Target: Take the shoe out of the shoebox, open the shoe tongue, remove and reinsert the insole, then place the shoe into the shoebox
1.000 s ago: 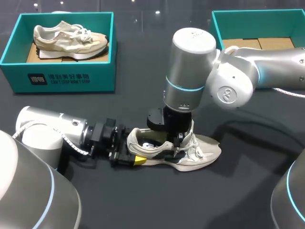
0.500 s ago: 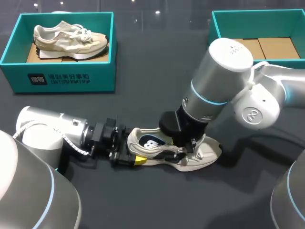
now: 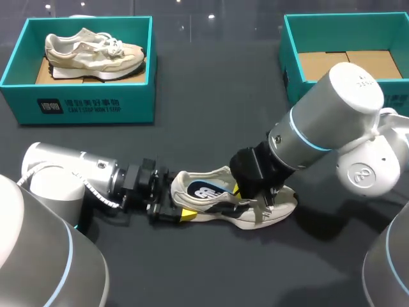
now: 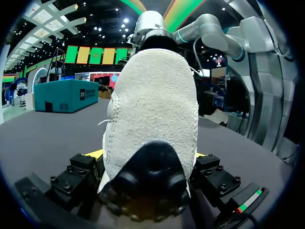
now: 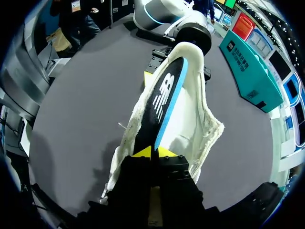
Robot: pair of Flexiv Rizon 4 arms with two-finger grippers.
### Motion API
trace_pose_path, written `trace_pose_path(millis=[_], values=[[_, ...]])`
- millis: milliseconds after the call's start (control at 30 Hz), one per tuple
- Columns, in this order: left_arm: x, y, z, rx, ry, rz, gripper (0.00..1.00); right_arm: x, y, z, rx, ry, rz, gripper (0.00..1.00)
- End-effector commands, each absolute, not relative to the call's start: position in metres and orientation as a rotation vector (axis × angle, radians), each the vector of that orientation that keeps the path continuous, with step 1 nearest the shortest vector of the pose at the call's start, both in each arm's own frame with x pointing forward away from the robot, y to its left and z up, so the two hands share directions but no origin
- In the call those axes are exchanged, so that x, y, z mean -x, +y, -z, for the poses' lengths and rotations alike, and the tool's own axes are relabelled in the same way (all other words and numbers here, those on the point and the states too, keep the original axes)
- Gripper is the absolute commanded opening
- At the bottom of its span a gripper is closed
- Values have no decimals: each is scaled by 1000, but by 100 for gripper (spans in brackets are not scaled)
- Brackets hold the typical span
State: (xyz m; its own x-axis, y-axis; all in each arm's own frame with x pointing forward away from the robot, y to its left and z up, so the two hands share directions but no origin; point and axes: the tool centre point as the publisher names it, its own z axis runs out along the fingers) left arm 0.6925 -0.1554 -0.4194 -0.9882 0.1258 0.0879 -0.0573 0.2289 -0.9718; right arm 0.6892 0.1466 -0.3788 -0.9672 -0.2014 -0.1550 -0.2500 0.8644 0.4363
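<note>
Shoe [image 3: 281,204] – pale sneaker – upright on dark table [image 3: 211,109], well apart from 2 teal shoeboxes. Left gripper [image 3: 180,206] clamps heel from 2 sides. Right gripper [image 5: 153,153], above laces, pinches middle of insole [image 5: 164,100] (black, blue edge); insole runs from tips back to heel. Left shoebox [image 3: 89,102] holds 2nd sneaker [image 3: 92,51]; right shoebox [image 3: 291,57] shows bare cardboard floor.

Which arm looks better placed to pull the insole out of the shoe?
Right. The right gripper is shut on the insole, partly lifted from the shoe; the left gripper is shut on the heel, steadying it.
</note>
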Motion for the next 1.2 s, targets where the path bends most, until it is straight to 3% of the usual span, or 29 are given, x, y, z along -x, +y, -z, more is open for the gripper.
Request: trace_pose_path(millis=[33, 433, 1200], values=[[-693, -155, 420, 65, -2345, -1860, 0, -689, 142, 375, 384, 2903, -764, 0], [-693, -155, 420, 65, -2345, -1860, 0, -696, 139, 365, 453, 2821, -849, 0], [-693, -155, 420, 65, -2345, -1860, 0, -708, 196, 330, 760, 2807, -758, 0]])
